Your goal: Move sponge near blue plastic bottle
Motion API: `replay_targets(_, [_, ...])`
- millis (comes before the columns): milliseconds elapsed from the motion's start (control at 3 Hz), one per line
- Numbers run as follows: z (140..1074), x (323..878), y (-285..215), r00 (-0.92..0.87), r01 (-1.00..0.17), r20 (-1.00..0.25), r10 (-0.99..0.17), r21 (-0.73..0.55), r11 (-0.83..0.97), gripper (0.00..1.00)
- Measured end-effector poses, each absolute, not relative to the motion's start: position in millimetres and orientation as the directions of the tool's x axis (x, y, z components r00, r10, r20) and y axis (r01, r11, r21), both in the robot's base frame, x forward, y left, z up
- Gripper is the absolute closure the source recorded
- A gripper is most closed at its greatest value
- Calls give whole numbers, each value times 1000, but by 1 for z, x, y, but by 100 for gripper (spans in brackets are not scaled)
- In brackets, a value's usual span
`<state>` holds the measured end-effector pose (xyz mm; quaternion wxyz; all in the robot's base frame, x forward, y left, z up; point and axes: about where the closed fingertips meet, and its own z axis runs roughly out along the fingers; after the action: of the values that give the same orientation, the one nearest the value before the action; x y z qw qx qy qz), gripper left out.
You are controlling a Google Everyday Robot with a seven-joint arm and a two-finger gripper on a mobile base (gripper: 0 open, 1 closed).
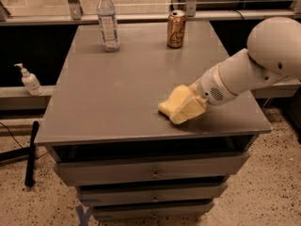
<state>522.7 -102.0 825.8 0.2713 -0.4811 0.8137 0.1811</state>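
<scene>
The pale yellow sponge (172, 100) lies on the grey cabinet top (117, 88), toward its front right. My gripper (187, 106) comes in from the right on the white arm (244, 72) and sits down on the sponge's right part, covering that side. The blue plastic bottle (108, 20), clear with a white cap and a pale label, stands upright at the back left of the top, far from the sponge.
A gold-brown drink can (176, 29) stands at the back, right of the bottle. A small white pump bottle (29, 80) stands on a ledge left of the cabinet. A black pole (30, 152) leans by the floor at left. Drawers (153, 173) sit below.
</scene>
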Motion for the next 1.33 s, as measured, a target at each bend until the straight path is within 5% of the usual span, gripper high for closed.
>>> replay_targets(333, [842, 530, -89, -369, -884, -644, -670, 19, 468, 87])
replay_targets(667, [879, 540, -75, -310, -889, -693, -651, -32, 457, 100])
replay_targets(1333, [883, 546, -69, -292, -881, -720, -630, -53, 470, 100])
